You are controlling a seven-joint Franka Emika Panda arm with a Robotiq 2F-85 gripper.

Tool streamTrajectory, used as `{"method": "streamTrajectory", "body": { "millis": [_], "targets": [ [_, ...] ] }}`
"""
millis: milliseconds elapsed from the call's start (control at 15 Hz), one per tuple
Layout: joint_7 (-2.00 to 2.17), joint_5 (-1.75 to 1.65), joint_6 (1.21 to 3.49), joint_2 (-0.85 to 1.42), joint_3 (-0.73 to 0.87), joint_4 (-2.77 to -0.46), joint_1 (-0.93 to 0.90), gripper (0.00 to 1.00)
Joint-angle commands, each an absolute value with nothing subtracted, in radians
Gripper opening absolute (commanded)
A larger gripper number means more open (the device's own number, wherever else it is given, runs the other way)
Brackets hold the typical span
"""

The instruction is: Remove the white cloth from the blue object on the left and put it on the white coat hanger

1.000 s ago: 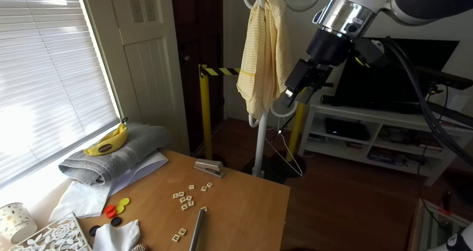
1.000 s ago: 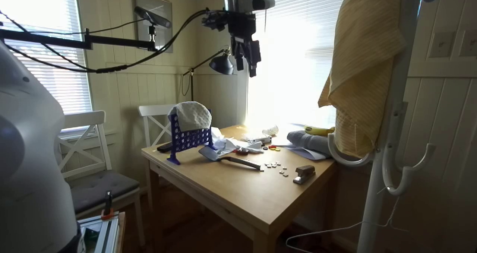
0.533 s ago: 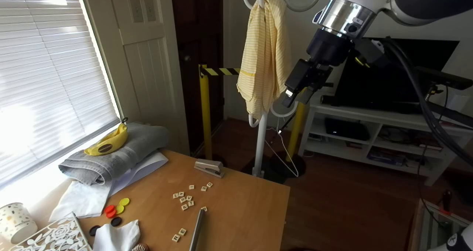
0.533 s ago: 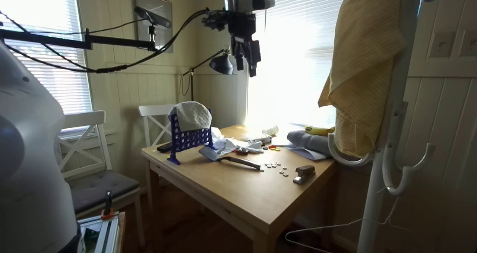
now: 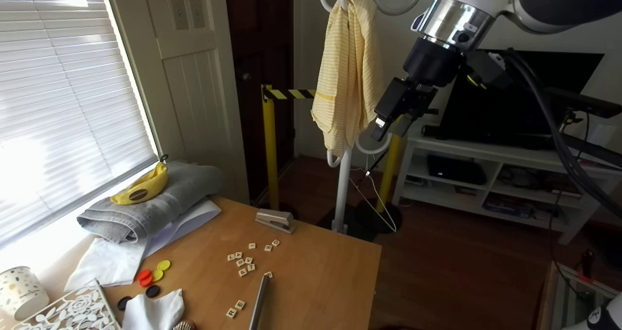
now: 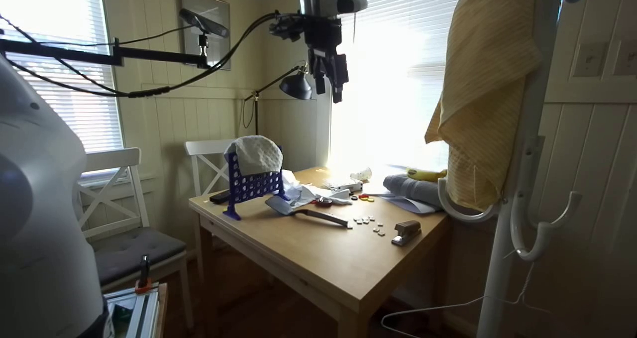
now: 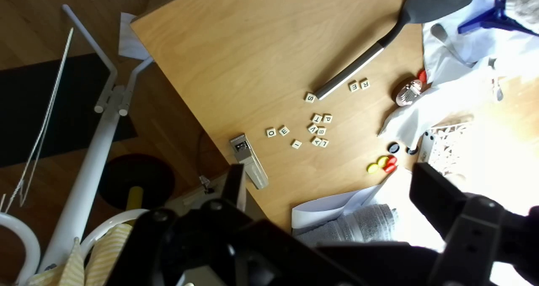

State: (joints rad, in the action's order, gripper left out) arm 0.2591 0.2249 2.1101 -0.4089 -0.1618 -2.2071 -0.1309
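The white cloth [image 6: 256, 155] is draped over the top of the blue upright rack [image 6: 255, 186] on the table, in an exterior view. In the wrist view only a foot of the blue rack [image 7: 490, 20] shows at the top right. The white coat stand [image 6: 497, 273] stands beyond the table corner, and a thin white wire hanger [image 6: 433, 307] hangs from it. The stand [image 7: 86, 185] also shows in the wrist view. My gripper is open and empty, high above the table, in both exterior views [image 5: 391, 128] [image 6: 328, 91]. In the wrist view its fingers [image 7: 433, 197] stand wide apart.
A yellow striped towel [image 5: 347, 77] hangs on the stand. The table [image 6: 298, 238] bears a spatula [image 6: 323, 217], a stapler [image 5: 275, 220], several letter tiles and coloured discs. A rolled grey towel [image 5: 189, 184] with a banana-shaped pouch [image 5: 146, 186] lies by the window.
The wire hanger sways slightly. The arm, gripper and white cloth have not visibly moved.
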Motion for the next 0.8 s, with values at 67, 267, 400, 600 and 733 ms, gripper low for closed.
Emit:
{"method": "streamTrajectory", "body": {
  "millis": [67,267,400,600,733],
  "targets": [
    [0.259,0.225,2.108,-0.408,-0.163,-2.205,-0.129,1.0],
    [0.259,0.225,2.108,-0.408,-0.163,-2.205,-0.129,1.0],
    [0.106,0.301,2.17,-0.398,-0.139,-2.225,-0.186,1.0],
    [-0.009,0.399,2.26,-0.353,-0.151,-2.254,-0.252,1.0],
    [-0.096,0.497,2.304,-0.311,-0.153,-2.272,-0.31,1.0]
  ]
}}
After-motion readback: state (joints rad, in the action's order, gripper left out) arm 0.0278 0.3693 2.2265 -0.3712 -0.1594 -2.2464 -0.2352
